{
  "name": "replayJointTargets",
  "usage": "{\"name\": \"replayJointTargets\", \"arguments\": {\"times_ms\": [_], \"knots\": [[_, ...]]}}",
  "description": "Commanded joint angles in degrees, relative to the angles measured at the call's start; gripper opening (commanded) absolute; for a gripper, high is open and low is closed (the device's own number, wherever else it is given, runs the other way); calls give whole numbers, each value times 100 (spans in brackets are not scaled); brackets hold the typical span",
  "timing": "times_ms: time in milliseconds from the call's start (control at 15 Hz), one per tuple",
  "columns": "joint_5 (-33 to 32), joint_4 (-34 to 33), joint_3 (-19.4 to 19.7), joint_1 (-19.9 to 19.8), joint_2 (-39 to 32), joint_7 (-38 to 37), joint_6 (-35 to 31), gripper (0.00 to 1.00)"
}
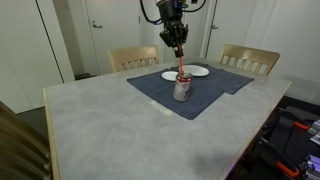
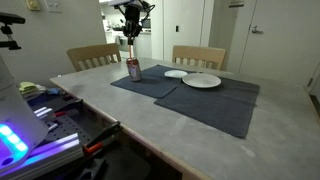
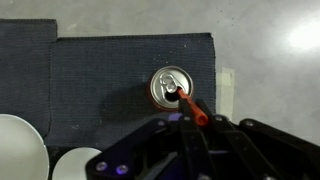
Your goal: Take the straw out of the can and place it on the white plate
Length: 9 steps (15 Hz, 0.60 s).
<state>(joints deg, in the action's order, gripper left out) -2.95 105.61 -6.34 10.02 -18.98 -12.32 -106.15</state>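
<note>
The silvery can (image 1: 181, 88) with red markings stands upright on a dark blue placemat (image 1: 150, 84); it also shows in the other exterior view (image 2: 133, 70) and from above in the wrist view (image 3: 168, 85). The red straw (image 3: 188, 105) sticks out of the can's opening, tilted; it shows in an exterior view (image 1: 180, 68) too. My gripper (image 3: 200, 124) is straight above the can (image 1: 178, 48) (image 2: 130, 36), its fingers shut on the straw's upper end. The straw's lower end is still inside the can. Two white plates (image 1: 198, 71) (image 1: 169, 75) lie just behind the can.
The plates also show in an exterior view (image 2: 201, 81) (image 2: 176, 73) and at the wrist view's lower left (image 3: 18, 140) (image 3: 72, 165). A second dark placemat (image 2: 215, 105) lies beside the first. Two wooden chairs (image 1: 133, 57) (image 1: 250, 58) stand at the table's far edge.
</note>
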Motion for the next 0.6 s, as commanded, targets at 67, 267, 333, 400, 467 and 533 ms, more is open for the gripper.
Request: {"name": "replayJointTargets", "arguments": {"times_ms": [67, 267, 333, 400, 467, 533], "knots": [[-4, -328, 31, 1, -109, 84, 405, 2], [-66, -388, 34, 22, -27, 58, 594, 2], [-89, -398, 33, 29, 4, 54, 639, 2], [-120, -432, 38, 33, 29, 45, 716, 2], [-151, -471, 39, 38, 49, 43, 790, 2], [-202, -514, 39, 43, 80, 42, 885, 2]]}}
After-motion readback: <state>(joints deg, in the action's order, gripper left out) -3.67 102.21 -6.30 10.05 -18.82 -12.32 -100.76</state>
